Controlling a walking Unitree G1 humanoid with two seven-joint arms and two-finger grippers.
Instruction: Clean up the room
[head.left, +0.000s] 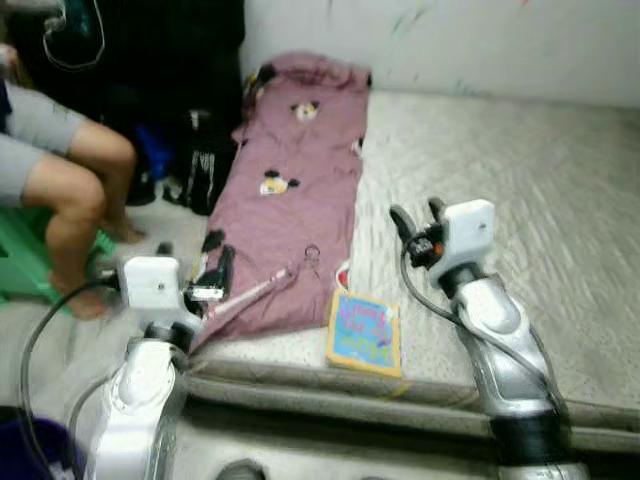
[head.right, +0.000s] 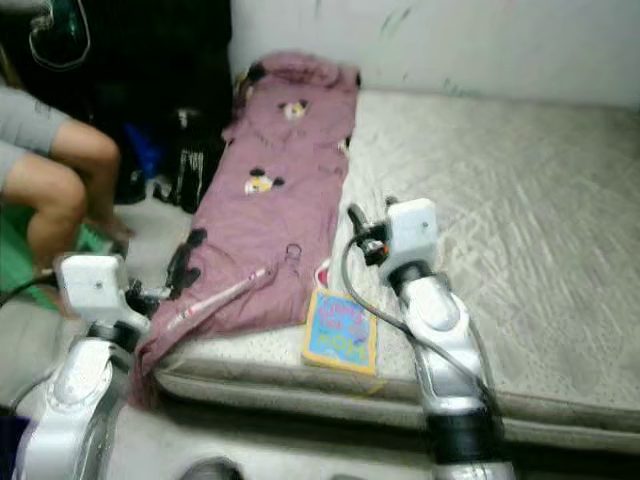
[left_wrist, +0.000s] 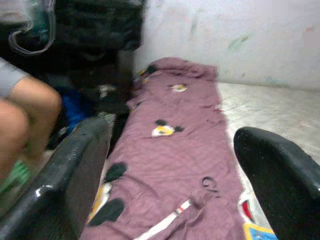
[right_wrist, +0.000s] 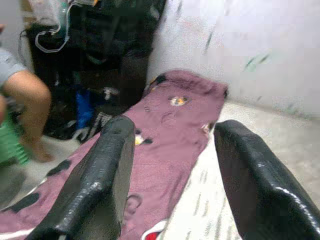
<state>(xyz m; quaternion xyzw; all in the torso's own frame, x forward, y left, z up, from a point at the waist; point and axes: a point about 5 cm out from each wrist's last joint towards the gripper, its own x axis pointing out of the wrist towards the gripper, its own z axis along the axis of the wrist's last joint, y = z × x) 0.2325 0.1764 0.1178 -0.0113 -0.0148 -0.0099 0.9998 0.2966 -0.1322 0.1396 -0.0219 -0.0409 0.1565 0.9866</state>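
- Blanket (head.left: 295, 190): mauve, printed with cartoon mouse faces, spread lengthwise along the left edge of the mattress (head.left: 520, 180); far end bunched against the white wall (head.left: 450, 40), near end hanging over the mattress corner.
- Strap (head.left: 262, 288): pale strip lying across the near end of the blanket.
- Book (head.left: 365, 333): yellow-edged, blue and pink cover, flat on the mattress just beside the blanket's near right corner, close to the front edge.
- Left gripper (head.left: 214, 268): raised beside the near left corner of the blanket, fingers spread apart, nothing between them.
- Right gripper (head.left: 418, 216): raised over the mattress beyond the book, fingers spread apart, nothing between them.
- Person (head.left: 60, 170): seated at far left on a green stool (head.left: 25, 255), bare legs, feet on the floor.
- Dark bags (head.left: 195, 150): piled on the floor between the person and the mattress.
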